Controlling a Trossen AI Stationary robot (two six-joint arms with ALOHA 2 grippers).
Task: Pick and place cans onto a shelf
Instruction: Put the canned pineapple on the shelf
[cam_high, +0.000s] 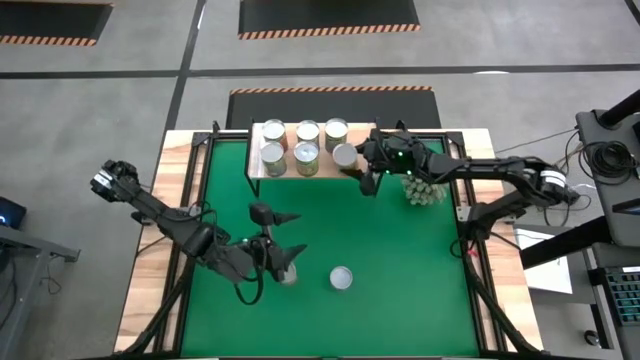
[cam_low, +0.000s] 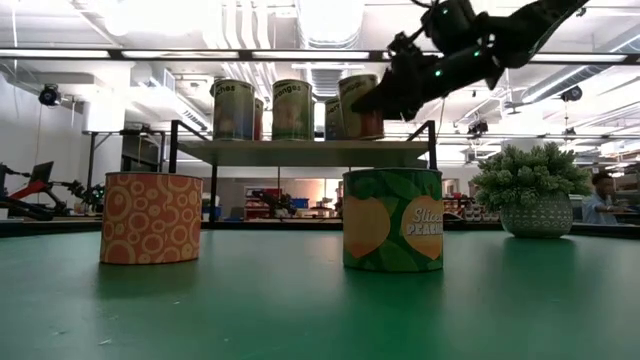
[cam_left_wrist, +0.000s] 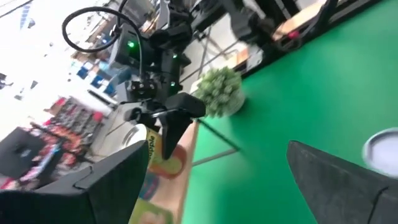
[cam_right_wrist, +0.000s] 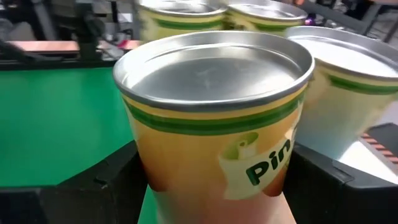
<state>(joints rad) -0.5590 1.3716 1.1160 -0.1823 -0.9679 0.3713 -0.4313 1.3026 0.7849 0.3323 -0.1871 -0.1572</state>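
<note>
Six cans stand on the light-wood shelf (cam_high: 300, 172) at the far edge of the mat. My right gripper (cam_high: 358, 170) is at the shelf's right end, shut on the nearest can (cam_high: 344, 155), whose label is yellow and green (cam_right_wrist: 211, 149). Two cans stand on the green mat: a green one with peaches (cam_low: 392, 218) (cam_high: 341, 277) and an orange one with circles (cam_low: 150, 218). In the high view the orange can (cam_high: 291, 272) is partly hidden under my left gripper. My left gripper (cam_high: 281, 236) is open and empty above the mat. My right gripper has the can's side wall (cam_right_wrist: 155, 180) between its two fingers, one on each side, low on the can. The fingers slant down from the table's right side. The can is tilted to one side, just at the shelf top (cam_low: 362, 105).
A spiky pale-green plant in a pot (cam_high: 423, 189) stands on the mat just right of the shelf, close under my right arm. Wooden borders frame the mat (cam_high: 400, 290). The mat's middle and near right parts lie open.
</note>
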